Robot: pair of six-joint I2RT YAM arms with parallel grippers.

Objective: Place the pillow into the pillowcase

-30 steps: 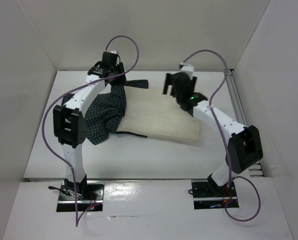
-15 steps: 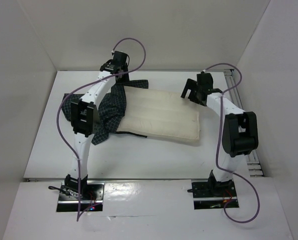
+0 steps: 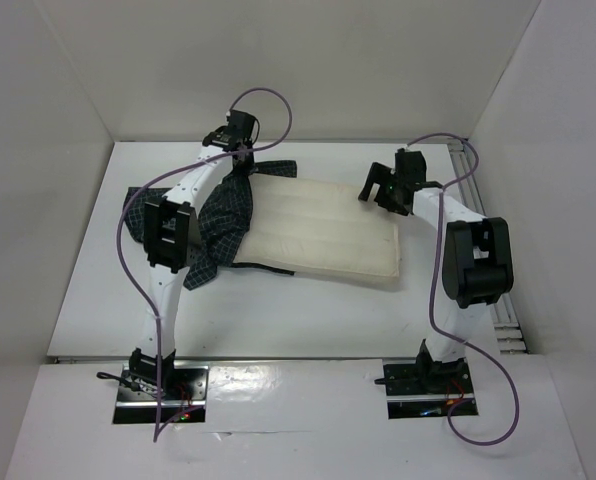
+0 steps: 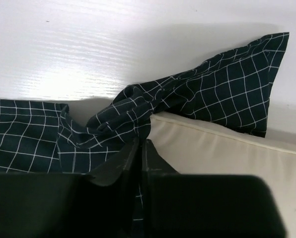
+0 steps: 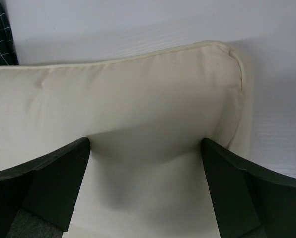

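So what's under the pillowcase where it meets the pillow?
The pillow goes under the pillowcase at its left end; a dark strip also shows beneath its near edge. How far in it reaches is covered by bunched fabric that the left pincer pinches.

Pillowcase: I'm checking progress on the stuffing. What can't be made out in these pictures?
Top view: the left arm hides part of the pillowcase; its mouth is unseen.
Left wrist view: the left gripper hides how much cloth it pinches.
Right wrist view: frame edges cut off the pillow; right gripper contact unclear.
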